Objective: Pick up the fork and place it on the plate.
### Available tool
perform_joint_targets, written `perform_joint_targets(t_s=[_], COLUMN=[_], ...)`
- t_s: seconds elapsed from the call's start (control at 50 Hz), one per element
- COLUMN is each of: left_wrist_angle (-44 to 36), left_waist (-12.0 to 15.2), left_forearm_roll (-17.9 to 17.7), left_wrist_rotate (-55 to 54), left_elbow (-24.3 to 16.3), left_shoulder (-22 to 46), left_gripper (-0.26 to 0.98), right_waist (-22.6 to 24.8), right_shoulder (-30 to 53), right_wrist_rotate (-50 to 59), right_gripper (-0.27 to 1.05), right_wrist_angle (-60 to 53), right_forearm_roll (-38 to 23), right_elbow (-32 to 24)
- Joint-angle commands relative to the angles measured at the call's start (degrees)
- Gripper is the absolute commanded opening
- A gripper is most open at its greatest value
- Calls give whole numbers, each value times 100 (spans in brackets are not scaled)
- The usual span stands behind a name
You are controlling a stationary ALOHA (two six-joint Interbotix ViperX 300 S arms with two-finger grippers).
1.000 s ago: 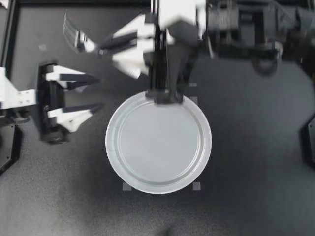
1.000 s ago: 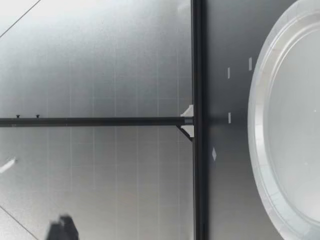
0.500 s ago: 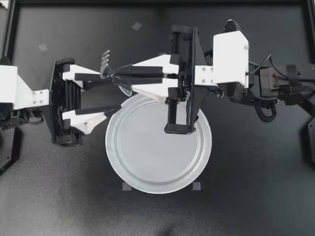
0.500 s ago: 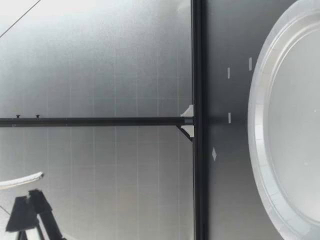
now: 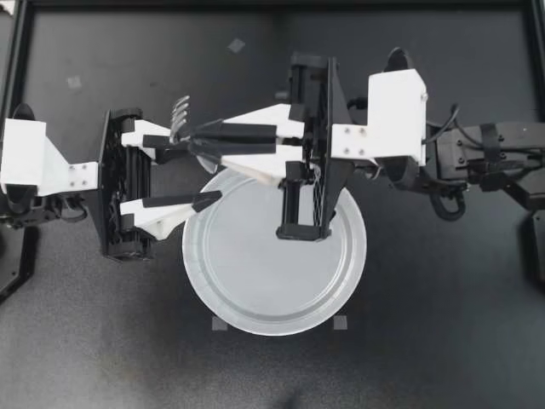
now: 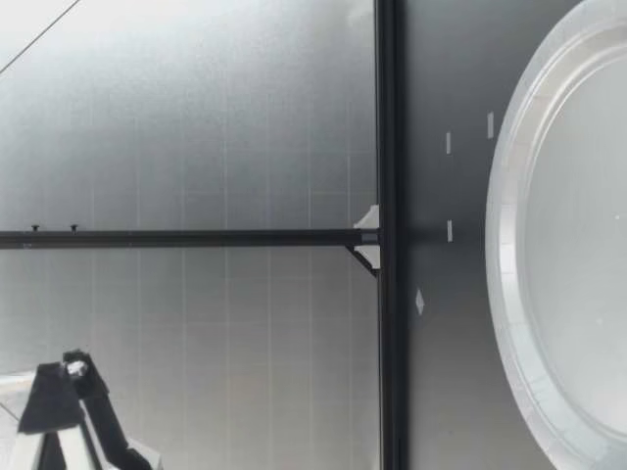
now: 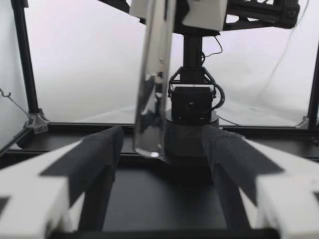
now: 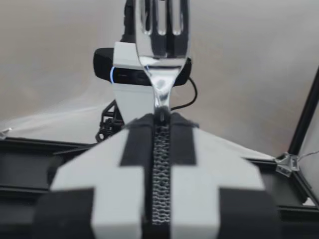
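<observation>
Carrying stage, I'd say: right pincer (image 5: 197, 138) clamped tight on fork (image 5: 180, 112), held in the air off plate (image 5: 255, 327)'s 11 o'clock rim. Left pincer (image 5: 204, 173) wide open, empty; fork's handle hangs between its fingers, untouched. Next: left closes on handle, right lets go. Dark matte table (image 5: 443, 341), black frame (image 5: 20, 60), pale screens (image 6: 196, 147) behind.

The plate (image 5: 272, 281) lies on the desk (image 5: 443, 349) at the middle of the frame. My right claw (image 5: 194, 141) extends from the right edge past the middle, above the plate's upper-left rim. It is clamped on the fork (image 5: 180, 113), whose tines point toward the upper left. My left claw (image 5: 204, 170) extends from the left edge, facing it. The fork's handle hangs between its spread fingers, and the finger lower in the frame is over the plate's left rim.
</observation>
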Motion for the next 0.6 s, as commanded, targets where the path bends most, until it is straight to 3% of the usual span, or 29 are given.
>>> perform_joint_targets(t_s=[0.0,0.24,0.32,0.46,0.58], left_wrist_angle=[-62,-53,-62,-62,-53], left_waist=[-9,-9,-9,-9,-9], left_forearm_roll=[9,9,9,9,9], left_wrist_rotate=[9,-9,-9,-53,-70], left_elbow=[-123,-79,-53,-9,0], left_shoulder=[-44,-62,-79,-132,-185], left_gripper=[62,55,39,-1,-15], right_waist=[62,62,62,62,62], right_shoulder=[-35,-44,-26,-9,26], right_wrist_rotate=[9,18,26,26,44], right_gripper=[6,6,6,6,7], right_wrist_angle=[-123,-158,-185,-316,-387], right_forearm_roll=[-18,-18,-9,-9,9], right_elbow=[-70,-26,-9,53,88])
